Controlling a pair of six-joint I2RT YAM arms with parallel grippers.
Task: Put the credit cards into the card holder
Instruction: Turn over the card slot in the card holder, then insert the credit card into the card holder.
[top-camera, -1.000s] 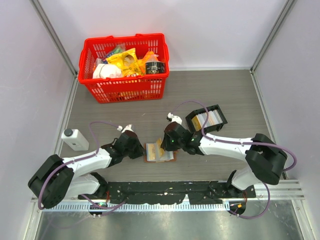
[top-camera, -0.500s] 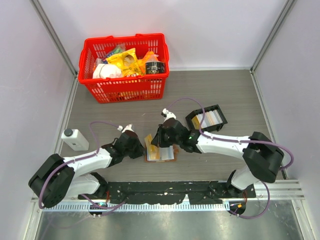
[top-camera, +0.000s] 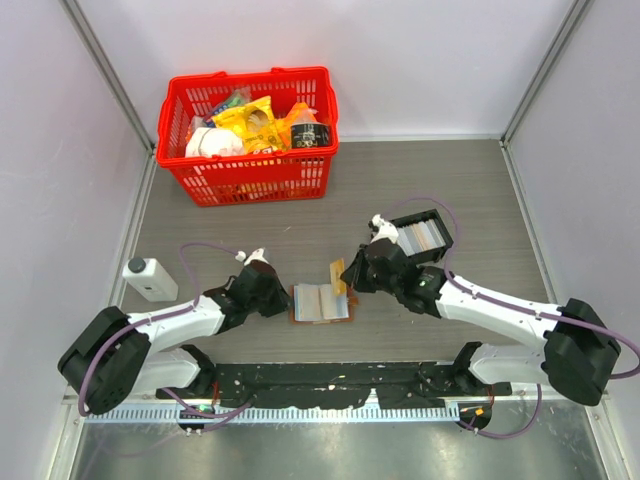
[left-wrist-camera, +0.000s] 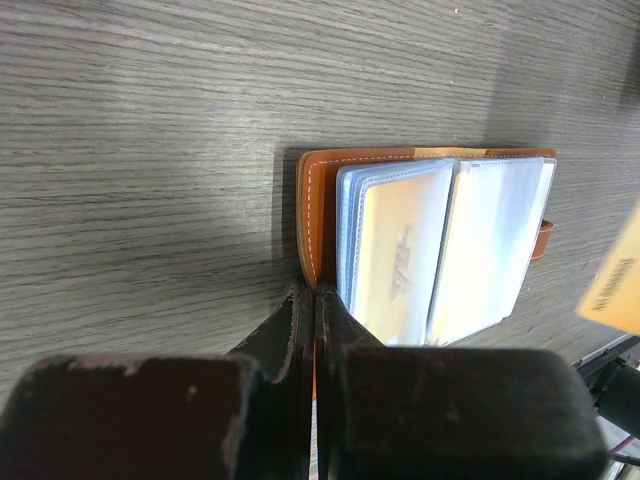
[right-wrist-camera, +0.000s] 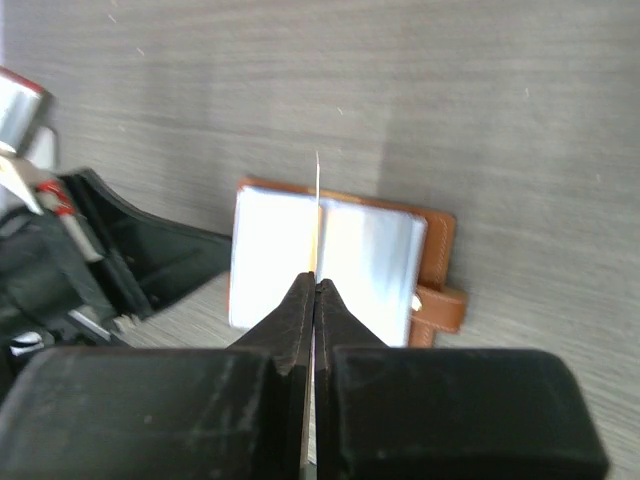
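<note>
The open card holder is pinned at its nine o'clock edge by the closed left hand. A yellow-orange card is gripped on edge by the right hand, at the holder's two o'clock.

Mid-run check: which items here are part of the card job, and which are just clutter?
In the job: card holder, pinned open by left gripper; yellow card in right gripper; black tray of cards.
Clutter: red basket of groceries; white device.

Two arms seen w/ white link shells, black joints and black grippers; purple cables are looped along each, approx. elbow to wrist.
</note>
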